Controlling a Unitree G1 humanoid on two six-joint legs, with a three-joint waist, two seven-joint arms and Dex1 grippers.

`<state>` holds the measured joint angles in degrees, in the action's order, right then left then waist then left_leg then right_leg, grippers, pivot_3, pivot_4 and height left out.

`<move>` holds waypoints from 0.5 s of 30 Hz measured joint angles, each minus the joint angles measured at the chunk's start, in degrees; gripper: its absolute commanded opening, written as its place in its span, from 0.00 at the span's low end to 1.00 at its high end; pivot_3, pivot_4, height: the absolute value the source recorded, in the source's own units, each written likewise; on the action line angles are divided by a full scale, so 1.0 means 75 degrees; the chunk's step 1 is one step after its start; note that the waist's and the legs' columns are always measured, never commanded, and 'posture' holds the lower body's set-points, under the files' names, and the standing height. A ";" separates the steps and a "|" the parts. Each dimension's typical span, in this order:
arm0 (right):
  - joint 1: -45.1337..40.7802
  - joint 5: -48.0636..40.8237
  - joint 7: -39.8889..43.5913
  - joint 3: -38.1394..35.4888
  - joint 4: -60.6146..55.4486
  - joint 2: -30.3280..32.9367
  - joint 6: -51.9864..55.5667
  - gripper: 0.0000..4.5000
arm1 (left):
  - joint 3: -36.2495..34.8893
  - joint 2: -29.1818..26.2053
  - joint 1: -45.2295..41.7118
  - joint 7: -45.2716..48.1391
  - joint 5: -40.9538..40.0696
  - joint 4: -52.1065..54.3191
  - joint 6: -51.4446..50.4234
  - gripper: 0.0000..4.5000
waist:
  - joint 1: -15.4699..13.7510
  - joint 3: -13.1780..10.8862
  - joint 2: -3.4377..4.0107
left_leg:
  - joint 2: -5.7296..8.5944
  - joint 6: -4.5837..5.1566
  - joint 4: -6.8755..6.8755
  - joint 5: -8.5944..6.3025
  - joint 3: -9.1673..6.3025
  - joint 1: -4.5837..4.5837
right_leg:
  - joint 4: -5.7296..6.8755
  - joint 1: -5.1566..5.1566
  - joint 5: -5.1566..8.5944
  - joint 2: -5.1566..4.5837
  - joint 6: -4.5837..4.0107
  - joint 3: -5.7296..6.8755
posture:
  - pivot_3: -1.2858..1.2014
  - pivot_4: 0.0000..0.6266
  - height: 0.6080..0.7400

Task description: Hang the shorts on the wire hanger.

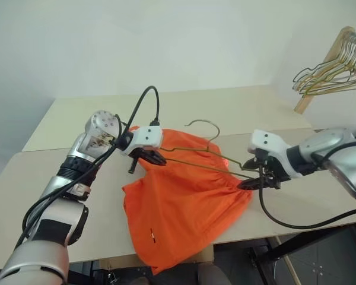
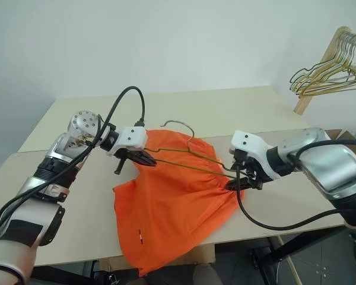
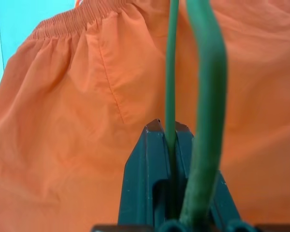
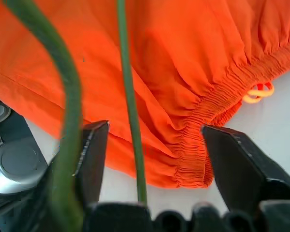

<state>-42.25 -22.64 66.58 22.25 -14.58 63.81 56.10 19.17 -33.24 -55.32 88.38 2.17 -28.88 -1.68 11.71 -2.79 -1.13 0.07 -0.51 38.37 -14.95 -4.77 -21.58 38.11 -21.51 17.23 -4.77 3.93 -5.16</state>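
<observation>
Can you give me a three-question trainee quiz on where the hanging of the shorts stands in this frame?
1. True or false: the left gripper is shut on the wire hanger.
2. What lies between the right gripper's fingers? A) a leg hem B) the hanger's wire C) the drawstring loop
3. Where does the bunch of spare wire hangers hang?

Key
1. True: its fingers pinch the wire, with the orange fabric behind.
2. B: the hanger's wire sits in the gap, and the jaws stand apart, not yet clamped.
3. On a wooden rack beyond the table's far right corner.
</observation>
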 measured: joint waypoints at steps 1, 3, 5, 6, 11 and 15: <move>0.0000 0.0071 0.0045 0.0003 0.0072 -0.0025 -0.0046 0.49 | 0.0000 -0.0003 0.0003 0.0000 -0.0002 0.0034 -0.0012 0.00 | 0.0000 0.0000 0.0000 | 0.0000 0.0000 0.0000 0.0000 0.0000 0.0000 | 0.0000 0.0000 0.0000 0.0000 0.0000 0.0001 | 0.45 0.00 1.00; -0.0001 0.0195 0.0117 0.0003 0.0163 -0.0084 -0.0093 0.33 | 0.0000 -0.0011 0.0003 -0.0002 -0.0003 0.0081 -0.0023 0.00 | 0.0001 0.0000 0.0000 | 0.0000 0.0000 0.0000 0.0000 0.0000 0.0000 | 0.0000 0.0001 0.0000 0.0000 0.0000 0.0002 | 0.45 0.00 1.00; -0.0008 0.0287 0.0117 -0.0003 0.0262 -0.0155 -0.0096 0.20 | -0.0004 -0.0021 0.0007 0.0011 -0.0017 0.0092 -0.0032 0.00 | 0.0004 0.0000 0.0000 | 0.0001 0.0000 0.0002 0.0000 0.0000 0.0001 | 0.0002 0.0001 0.0000 0.0000 0.0000 0.0001 | 0.45 0.00 1.00; -0.0035 0.0314 0.0118 -0.0014 0.0316 -0.0173 -0.0102 0.19 | -0.0001 -0.0019 0.0028 0.0022 -0.0025 0.0108 -0.0033 0.00 | 0.0006 0.0002 0.0003 | 0.0001 0.0000 0.0002 0.0000 -0.0001 0.0002 | 0.0003 0.0002 0.0000 0.0000 0.0000 0.0001 | 0.45 0.00 1.00; -0.0097 0.0395 0.0144 -0.0082 0.0378 -0.0240 -0.0108 0.19 | -0.0003 -0.0043 0.0041 0.0068 -0.0058 0.0108 0.0031 0.00 | 0.0007 0.0002 0.0004 | 0.0000 0.0000 0.0002 0.0000 -0.0003 0.0000 | 0.0002 0.0001 0.0000 0.0001 0.0000 0.0005 | 0.45 0.00 1.00; 0.0033 0.0161 0.0284 -0.0402 0.0295 -0.0220 -0.0091 0.18 | -0.0066 -0.0109 0.0181 0.0229 -0.0309 0.0087 0.0479 0.18 | 0.0008 0.0002 0.0004 | 0.0000 0.0000 0.0002 0.0000 -0.0014 0.0000 | 0.0002 0.0002 0.0000 0.0000 0.0000 0.0005 | 0.45 0.00 1.00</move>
<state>-42.01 -21.43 68.72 19.24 -12.37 62.16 55.42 18.67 -34.06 -53.96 90.10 -0.15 -28.23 1.92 11.77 -2.78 -1.10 0.07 -0.51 38.39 -14.94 -4.88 -21.58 38.12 -21.50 17.23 -4.77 3.93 -5.13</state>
